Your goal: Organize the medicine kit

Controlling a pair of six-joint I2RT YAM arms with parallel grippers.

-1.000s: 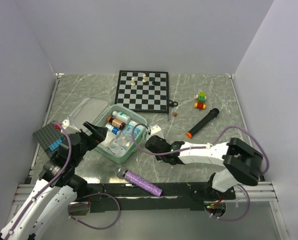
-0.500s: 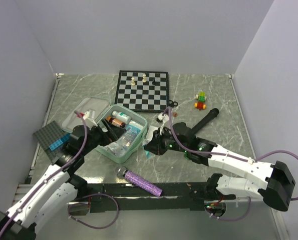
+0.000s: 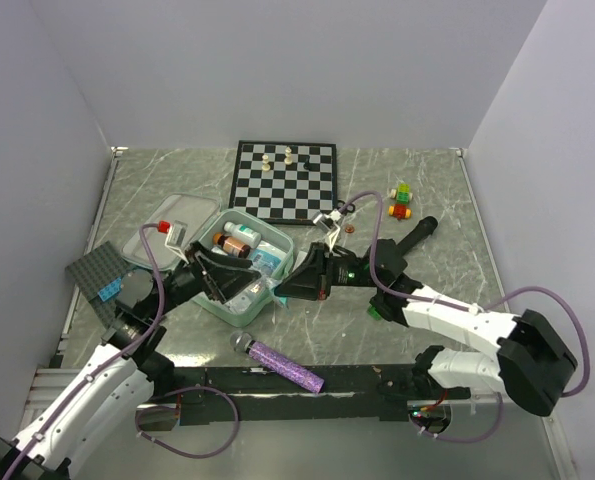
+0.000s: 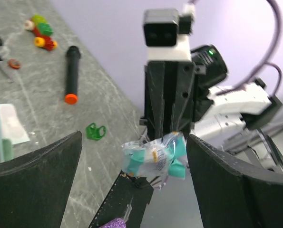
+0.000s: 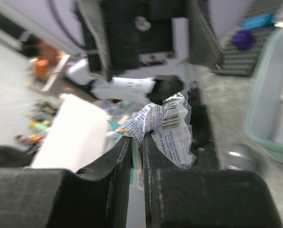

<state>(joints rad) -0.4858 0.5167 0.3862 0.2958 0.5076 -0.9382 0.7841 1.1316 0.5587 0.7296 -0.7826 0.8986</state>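
The medicine kit (image 3: pixel 280 243), a mint-green case, lies open at centre left with bottles and packets inside; its lid (image 3: pixel 167 222) lies flat behind it. My right gripper (image 3: pixel 280 290) is shut on a crumpled clear packet with teal print (image 5: pixel 172 124), held in the air at the kit's near right corner. My left gripper (image 3: pixel 239 283) faces it over the kit's near edge, jaws wide open. In the left wrist view the packet (image 4: pixel 153 159) hangs between my open fingers (image 4: pixel 41 173) without touching either, and the right gripper (image 4: pixel 167 135) grips it from behind.
A chessboard (image 3: pixel 285 180) with a few pieces lies at the back. A black stick with an orange end (image 3: pixel 402 247), coloured bricks (image 3: pixel 402 200) and scissors (image 3: pixel 345 208) lie to the right. A purple glittery stick (image 3: pixel 277 362) lies near the front edge. A dark studded plate (image 3: pixel 95 272) sits at left.
The right arm has lifted the packet and swung it left toward the kit's near corner. The left gripper has turned and moved right, so that its open jaws now stand around the packet.
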